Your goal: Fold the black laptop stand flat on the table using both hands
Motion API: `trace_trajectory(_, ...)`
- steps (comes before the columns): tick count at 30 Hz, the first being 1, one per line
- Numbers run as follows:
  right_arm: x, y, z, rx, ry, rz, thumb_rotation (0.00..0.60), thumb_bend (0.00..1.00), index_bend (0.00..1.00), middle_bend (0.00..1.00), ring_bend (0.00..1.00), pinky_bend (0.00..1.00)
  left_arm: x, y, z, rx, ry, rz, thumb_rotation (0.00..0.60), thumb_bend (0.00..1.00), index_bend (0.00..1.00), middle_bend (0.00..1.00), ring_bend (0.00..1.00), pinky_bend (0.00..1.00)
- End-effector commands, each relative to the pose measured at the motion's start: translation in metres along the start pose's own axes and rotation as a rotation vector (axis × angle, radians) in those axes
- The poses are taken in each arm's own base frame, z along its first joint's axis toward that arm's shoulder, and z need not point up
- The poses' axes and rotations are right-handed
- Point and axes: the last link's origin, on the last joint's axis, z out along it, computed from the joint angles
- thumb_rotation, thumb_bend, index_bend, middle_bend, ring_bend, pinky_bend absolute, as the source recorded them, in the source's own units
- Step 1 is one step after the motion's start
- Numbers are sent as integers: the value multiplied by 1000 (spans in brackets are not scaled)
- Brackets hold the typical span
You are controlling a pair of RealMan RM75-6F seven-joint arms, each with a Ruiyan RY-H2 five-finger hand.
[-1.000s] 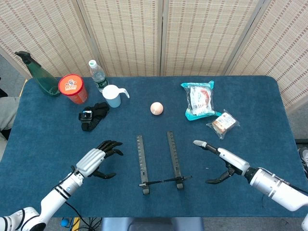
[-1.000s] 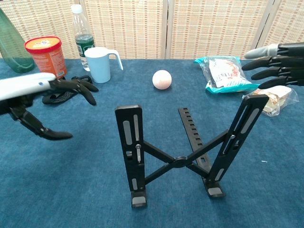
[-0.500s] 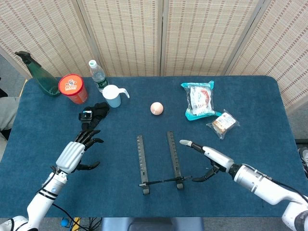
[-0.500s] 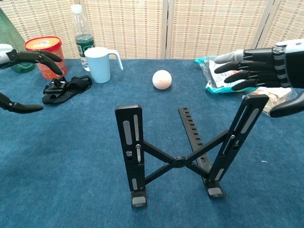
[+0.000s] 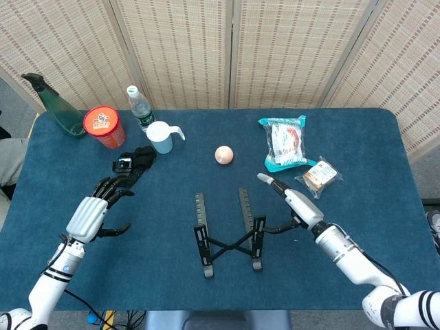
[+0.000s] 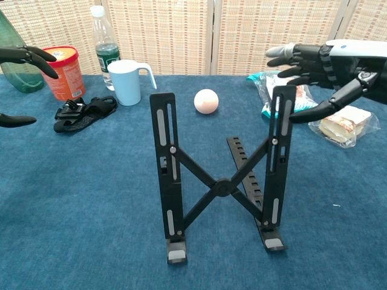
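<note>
Laptop stand [image 5: 229,236] has narrowed; right hand [image 5: 291,201] spread touching it, left hand [image 5: 95,209] spread apart.

Blue-clothed table [image 5: 385,137] before a woven folding screen [image 5: 275,48], under even light.

Black metal stand on a deep blue felt-covered desk [image 5: 385,137], amid bright, mixed colours.

The slotted black metal laptop stand [image 5: 228,232] shows pale slots in its uprights. Both hands wear silver-grey backs and black fingers: left hand [image 5: 94,207], right hand [image 5: 289,199], whose fingertip is pale grey. Behind stand a dark green glass bottle [image 5: 56,106], an orange-red round tub with a printed lid [image 5: 104,126], a clear plastic bottle with a white cap and green label [image 5: 139,108], a pale blue plastic mug [image 5: 160,137], a black strap bundle [image 5: 133,164], a peach-pink ball [image 5: 223,155], a teal-edged snack bag [image 5: 284,142] and a clear wrapped brown snack [image 5: 320,176]. Beige woven screens [image 5: 275,48] show fine horizontal stripes.
</note>
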Motion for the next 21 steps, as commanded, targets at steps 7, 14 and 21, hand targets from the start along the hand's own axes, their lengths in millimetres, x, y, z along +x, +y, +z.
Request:
trace_trajectory(7, 14, -14, -19, 167, 209, -298, 600, 48, 0, 35, 0, 0, -1, -1, 29, -60, -52, 165, 600, 187, 250, 82, 44, 0)
trace_trajectory(14, 4, -10, -35, 232, 150, -608, 600, 29, 0, 35, 0, 0, -18, 11, 64, -171, -117, 244, 600, 187, 250, 82, 44, 0)
trace_trajectory(21, -10, -2, -37, 269, 83, -835, 600, 0, 0, 23, 0, 0, -43, 25, 91, -269, -169, 319, 600, 187, 223, 82, 44, 0)
